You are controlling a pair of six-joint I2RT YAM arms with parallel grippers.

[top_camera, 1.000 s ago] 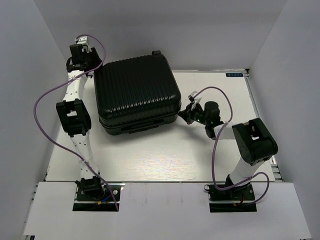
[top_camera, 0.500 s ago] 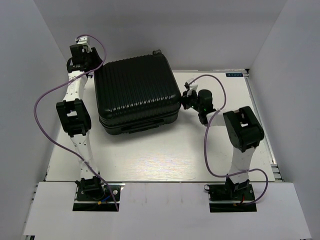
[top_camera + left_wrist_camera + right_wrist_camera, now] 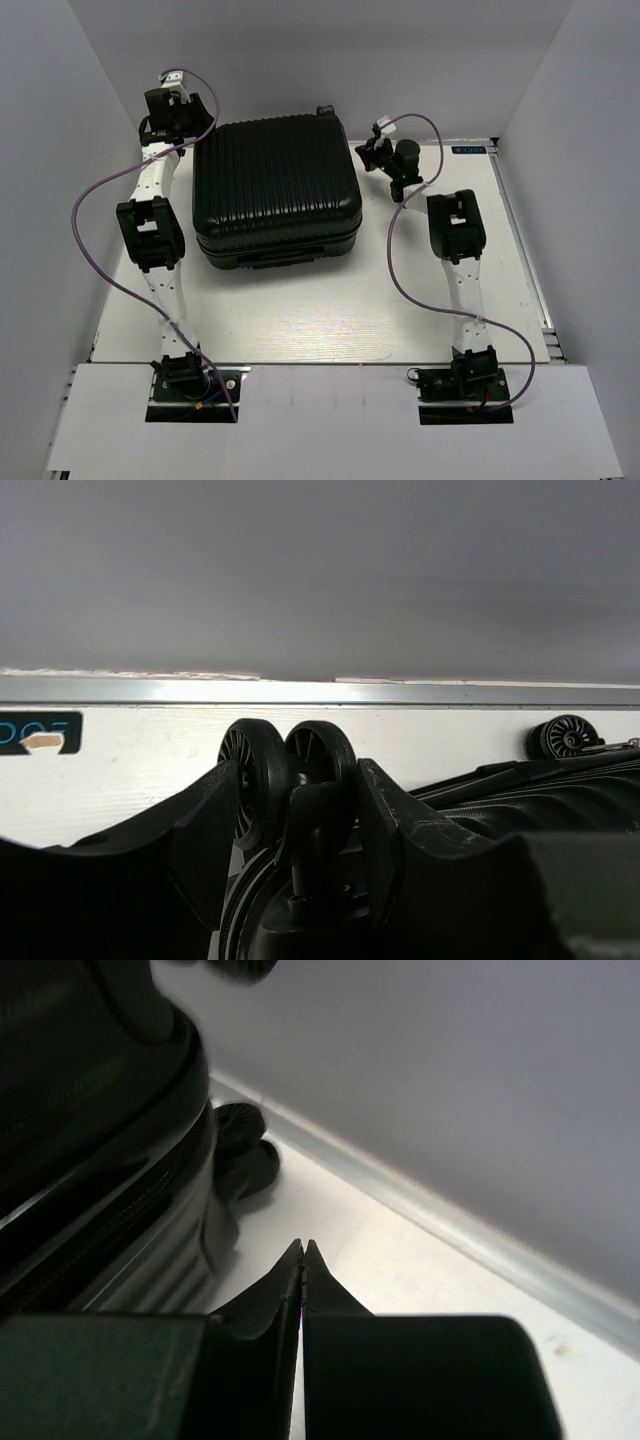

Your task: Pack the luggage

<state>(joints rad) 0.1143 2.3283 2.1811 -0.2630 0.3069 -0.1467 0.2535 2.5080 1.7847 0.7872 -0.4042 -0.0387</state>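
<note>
— Where do we find the big black ribbed hard-shell suitcase (image 3: 275,185)?
— Shut and lying flat on the white bench (image 3: 300,310), towards its far left. Its ribs and long axis run far to near, with the small black wheels (image 3: 318,755) facing the back wall.
— And our hands?
— Our left hand (image 3: 295,770) straddles one pair of them at the far left corner; we cannot tell whether it pinches. Our right hand (image 3: 303,1248) is closed on nothing, just beside the far right corner.
</note>
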